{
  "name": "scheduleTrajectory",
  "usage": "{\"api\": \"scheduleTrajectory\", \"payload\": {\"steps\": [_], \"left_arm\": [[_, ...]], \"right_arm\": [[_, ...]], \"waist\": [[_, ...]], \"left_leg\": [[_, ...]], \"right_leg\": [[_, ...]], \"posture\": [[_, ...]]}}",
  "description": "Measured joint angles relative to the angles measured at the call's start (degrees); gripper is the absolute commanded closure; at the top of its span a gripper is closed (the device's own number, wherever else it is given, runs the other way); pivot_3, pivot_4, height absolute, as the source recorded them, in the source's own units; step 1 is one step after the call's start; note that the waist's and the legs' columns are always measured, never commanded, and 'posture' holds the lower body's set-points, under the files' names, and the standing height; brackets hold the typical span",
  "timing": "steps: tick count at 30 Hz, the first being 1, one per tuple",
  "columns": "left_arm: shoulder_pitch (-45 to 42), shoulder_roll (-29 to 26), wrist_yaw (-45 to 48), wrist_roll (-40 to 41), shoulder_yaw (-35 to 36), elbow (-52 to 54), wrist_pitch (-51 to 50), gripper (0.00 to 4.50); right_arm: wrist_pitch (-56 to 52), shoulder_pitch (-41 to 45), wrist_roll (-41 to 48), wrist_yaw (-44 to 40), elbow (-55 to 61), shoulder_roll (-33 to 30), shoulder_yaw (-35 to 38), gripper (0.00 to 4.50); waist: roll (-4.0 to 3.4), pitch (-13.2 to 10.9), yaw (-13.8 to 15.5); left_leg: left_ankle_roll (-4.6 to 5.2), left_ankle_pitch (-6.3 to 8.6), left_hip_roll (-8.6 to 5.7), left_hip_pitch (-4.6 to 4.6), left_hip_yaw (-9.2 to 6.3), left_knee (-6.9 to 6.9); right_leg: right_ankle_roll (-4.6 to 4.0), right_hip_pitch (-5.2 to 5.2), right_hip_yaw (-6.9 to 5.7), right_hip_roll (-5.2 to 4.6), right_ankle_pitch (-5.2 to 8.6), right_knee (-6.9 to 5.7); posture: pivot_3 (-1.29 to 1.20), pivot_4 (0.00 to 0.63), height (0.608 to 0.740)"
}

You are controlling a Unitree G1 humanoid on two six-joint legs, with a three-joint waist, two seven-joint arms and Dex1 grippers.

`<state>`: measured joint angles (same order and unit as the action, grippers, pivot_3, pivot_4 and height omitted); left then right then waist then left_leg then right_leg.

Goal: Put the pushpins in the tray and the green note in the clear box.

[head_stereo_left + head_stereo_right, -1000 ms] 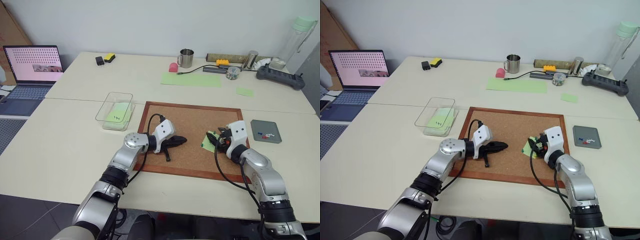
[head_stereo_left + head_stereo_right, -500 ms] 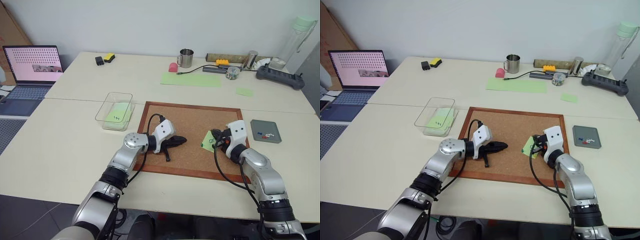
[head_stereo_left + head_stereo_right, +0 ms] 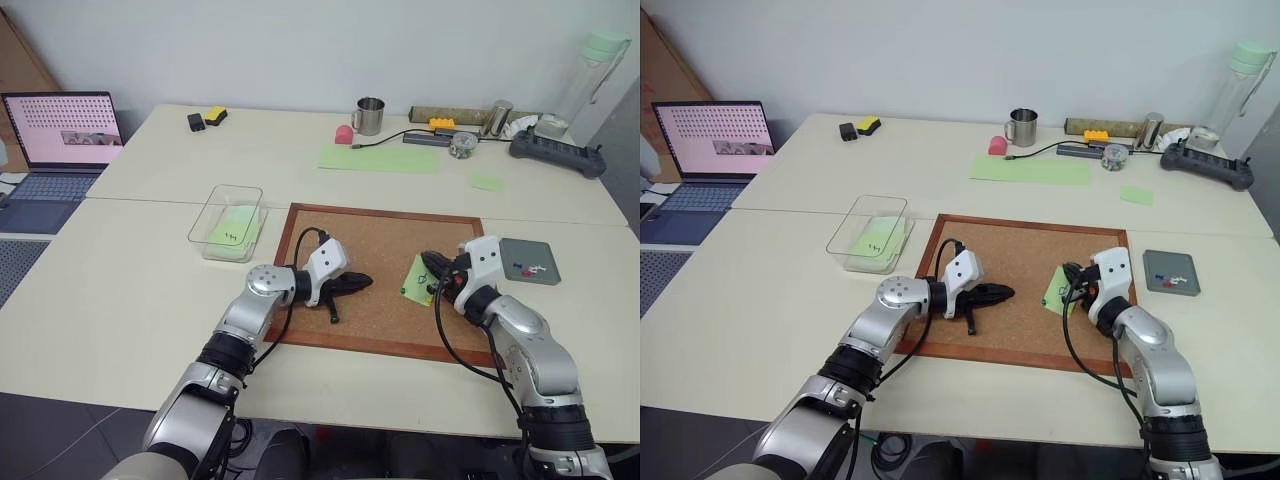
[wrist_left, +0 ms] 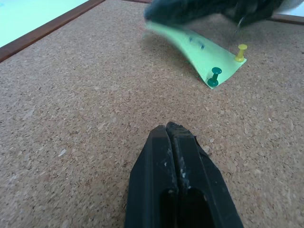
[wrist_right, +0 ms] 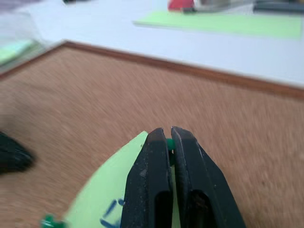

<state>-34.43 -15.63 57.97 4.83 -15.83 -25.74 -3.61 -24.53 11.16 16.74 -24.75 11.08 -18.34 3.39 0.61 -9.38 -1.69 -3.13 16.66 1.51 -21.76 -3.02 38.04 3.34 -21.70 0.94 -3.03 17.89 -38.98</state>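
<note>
The green note [image 3: 414, 281] lies on the corkboard [image 3: 375, 245], its far edge curling up off the cork. My right gripper [image 3: 429, 264] is shut on a green pushpin [image 5: 169, 145] at that raised edge. A dark-green pushpin [image 4: 214, 76] and a yellow pushpin [image 4: 241, 52] stand at the note's two near corners. My left gripper [image 3: 361, 281] is shut and empty, low over the cork to the left of the note. The grey tray [image 3: 547, 253] right of the board holds red, blue and white pushpins [image 3: 529, 269]. Left of the board sits the clear box [image 3: 205, 213] with another green note inside.
A laptop [image 3: 62, 130] stands at the far left. Along the back of the table are a metal mug [image 3: 371, 115], a long pale-green sheet [image 3: 380, 158], a small green slip [image 3: 488, 184], a power strip [image 3: 558, 155] and a bottle [image 3: 592, 70].
My right gripper closed on the green pushpin at the note's edge and rose a little, lifting that edge of the note. The left arm stayed still.
</note>
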Motion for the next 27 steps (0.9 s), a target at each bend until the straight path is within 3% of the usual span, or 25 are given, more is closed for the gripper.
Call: {"api": "scheduleTrajectory", "payload": {"steps": [9, 15, 19, 27], "left_arm": [[0.04, 0.08, -0.03, -0.68, -0.08, 0.43, -0.18, 4.5], [0.07, 0.08, -0.03, -0.72, -0.08, 0.51, -0.21, 4.5], [0.29, 0.17, 0.03, -0.7, -0.2, 1.1, -0.67, 4.5], [0.37, 0.02, 0.1, -0.74, -0.1, 1.16, -0.85, 4.5]], "right_arm": [[-1.07, -0.09, 2.67, -0.23, 3.69, -0.64, 0.68, 4.48], [-0.92, 0.98, 2.66, 2.65, 3.02, -1.1, 5.15, 4.48], [0.02, 5.16, -1.28, 10.28, -4.55, -4.49, 11.54, 4.48], [-1.47, 8.84, -2.07, 14.01, -18.47, -7.89, 17.25, 4.48]], "waist": [[0.0, 0.0, 0.02], [0.0, 0.0, 0.04], [0.0, 0.0, 0.05], [-0.08, 0.05, 0.02]], "left_leg": [[0.0, 0.0, 0.0, 0.0, -0.01, 0.0], [0.0, 0.0, 0.0, 0.0, 0.0, 0.0], [0.0, 0.0, 0.0, 0.0, 0.02, -0.01], [0.0, 0.0, 0.0, 0.02, 0.08, -0.03]], "right_leg": [[0.0, 0.01, -0.01, 0.0, 0.0, 0.01], [0.0, 0.01, 0.0, 0.0, 0.0, 0.01], [0.0, 0.01, 0.01, -0.01, 0.0, 0.02], [0.0, 0.02, 0.05, -0.01, 0.0, 0.01]], "posture": [[0.0, 0.15, 0.74], [0.0, 0.15, 0.74], [0.0, 0.15, 0.74], [0.0, 0.15, 0.74]]}}
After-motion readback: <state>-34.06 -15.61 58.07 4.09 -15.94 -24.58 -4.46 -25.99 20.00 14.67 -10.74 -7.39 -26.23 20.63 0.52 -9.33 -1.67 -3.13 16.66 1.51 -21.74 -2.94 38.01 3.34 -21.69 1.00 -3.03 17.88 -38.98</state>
